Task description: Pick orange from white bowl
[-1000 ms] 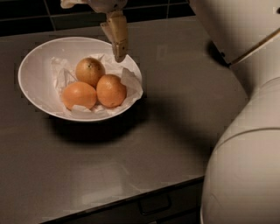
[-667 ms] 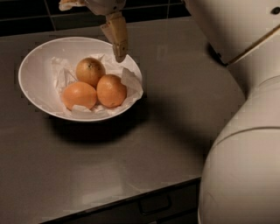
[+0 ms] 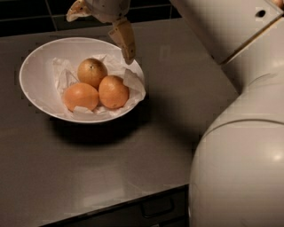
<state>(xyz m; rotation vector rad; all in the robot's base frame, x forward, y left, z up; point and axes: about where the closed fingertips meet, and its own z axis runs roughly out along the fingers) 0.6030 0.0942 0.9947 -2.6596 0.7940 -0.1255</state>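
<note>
The white bowl (image 3: 36, 75) stands on the dark counter at the upper left, lined with crumpled white paper (image 3: 133, 82). Three oranges lie in it. The duller brownish orange (image 3: 92, 72) with a small dark stem dot is at the back. Two brighter ones (image 3: 81, 96) (image 3: 113, 91) lie in front of it. My gripper (image 3: 100, 39) hangs over the bowl's back right rim, above the oranges and touching none. It is open and empty. One finger (image 3: 124, 40) points down over the rim; the other (image 3: 76, 10) is at the top edge.
The grey counter (image 3: 88, 168) extends in front of and to the right of the bowl, with its front edge and a drawer handle (image 3: 156, 206) below. My arm's large white body (image 3: 239, 146) fills the right side. Dark wall tiles (image 3: 26, 17) run behind the counter.
The gripper has shifted slightly to the right above the bowl's back rim. The arm's body has moved a little. The bowl and oranges have not moved.
</note>
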